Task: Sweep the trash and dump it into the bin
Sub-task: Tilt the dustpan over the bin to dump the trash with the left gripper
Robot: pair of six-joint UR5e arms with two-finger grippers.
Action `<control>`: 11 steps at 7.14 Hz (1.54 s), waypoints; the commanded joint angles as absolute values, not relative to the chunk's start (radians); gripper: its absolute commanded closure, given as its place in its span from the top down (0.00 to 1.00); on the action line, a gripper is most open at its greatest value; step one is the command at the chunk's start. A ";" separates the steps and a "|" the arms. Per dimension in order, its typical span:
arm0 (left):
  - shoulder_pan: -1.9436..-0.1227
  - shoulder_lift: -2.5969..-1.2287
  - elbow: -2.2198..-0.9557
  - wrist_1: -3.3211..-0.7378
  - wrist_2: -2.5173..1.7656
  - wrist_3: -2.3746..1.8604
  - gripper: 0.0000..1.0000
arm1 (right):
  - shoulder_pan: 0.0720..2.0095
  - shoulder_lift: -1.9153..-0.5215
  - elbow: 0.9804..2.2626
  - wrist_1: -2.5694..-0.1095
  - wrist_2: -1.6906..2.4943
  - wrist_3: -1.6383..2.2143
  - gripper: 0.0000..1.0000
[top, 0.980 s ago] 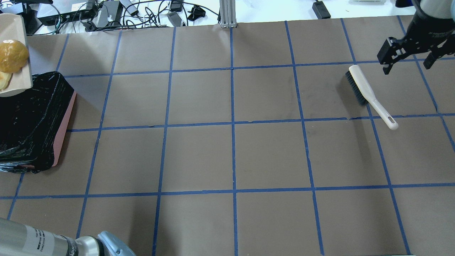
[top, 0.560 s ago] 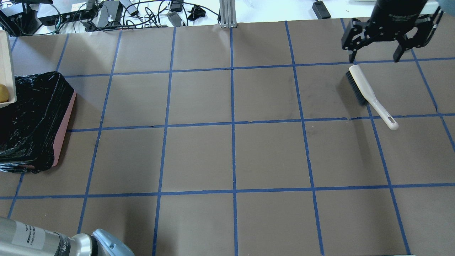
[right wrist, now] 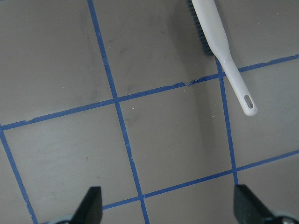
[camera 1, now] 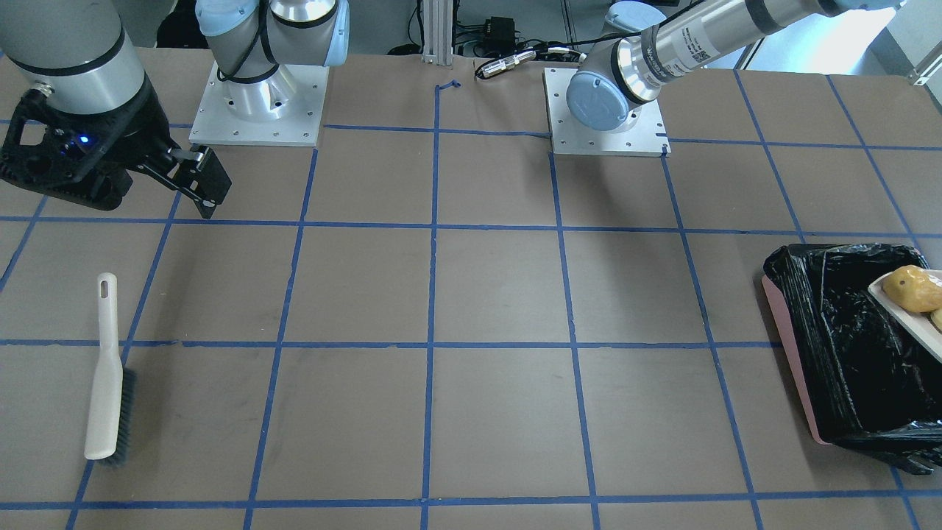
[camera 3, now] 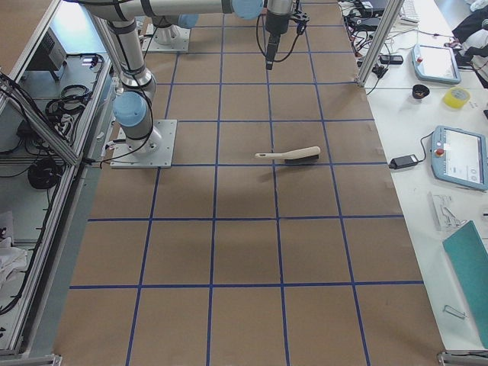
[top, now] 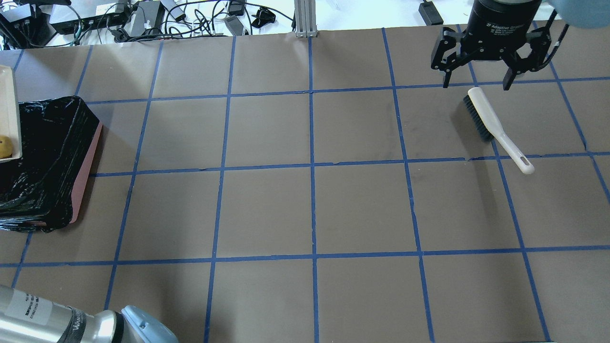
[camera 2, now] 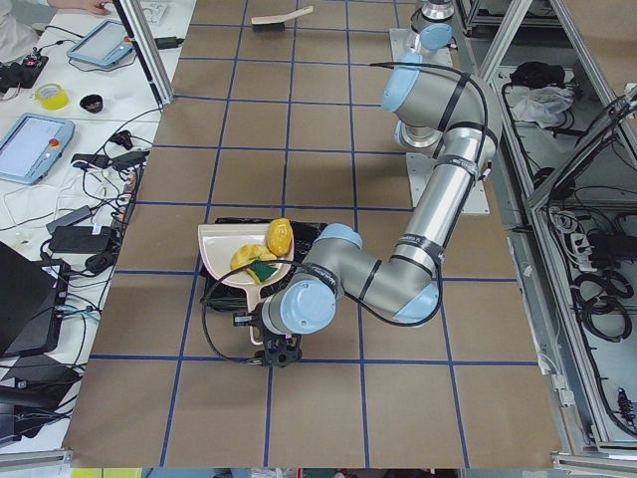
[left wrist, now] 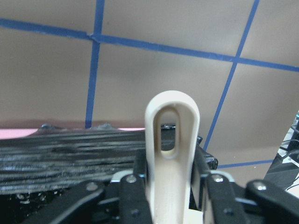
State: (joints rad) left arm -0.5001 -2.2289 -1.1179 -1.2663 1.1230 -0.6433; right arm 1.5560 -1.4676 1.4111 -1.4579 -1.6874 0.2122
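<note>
Clamping the beige plastic dustpan (camera 2: 214,247) by its handle, left gripper (left wrist: 170,186) is risking spilling golden-brown trash (camera 2: 280,235) past the pink, black-lined bin (top: 52,143) at its ten-o'clock corner; right gripper (top: 476,85) is gaping, empty.

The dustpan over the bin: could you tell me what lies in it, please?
A golden-brown lump, a tan croissant-like piece and a yellow sponge lie in the dustpan; its floor around them is largely bare.

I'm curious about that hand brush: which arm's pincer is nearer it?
Right. The right pincer hovers high, near the hand brush; the left pincer holds the dustpan over the bin, far off.
</note>
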 commanded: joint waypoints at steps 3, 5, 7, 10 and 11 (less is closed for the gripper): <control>-0.599 -2.192 -1.175 -0.991 1.152 -0.396 0.00 | 1.554 -1.459 1.413 -1.595 -1.537 0.213 1.00; -0.707 -2.110 -1.198 -0.977 1.242 -0.381 0.00 | 1.554 -1.466 1.413 -1.588 -1.545 0.224 1.00; -0.715 -2.065 -1.265 -0.896 1.239 -0.142 0.00 | 1.554 -1.466 1.413 -1.585 -1.546 0.225 1.00; -0.716 -1.976 -1.361 -0.775 1.200 -0.014 0.00 | 1.554 -1.466 1.414 -1.577 -1.551 0.225 1.00; -0.718 -1.956 -1.364 -0.737 1.165 -0.002 0.00 | 1.554 -1.466 1.413 -1.574 -1.551 0.225 1.00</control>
State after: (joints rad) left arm -0.7156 -1.9836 -1.3544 -0.7731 1.1988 -0.0251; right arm 1.5539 -1.4665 1.4139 -1.5772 -1.5499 0.2255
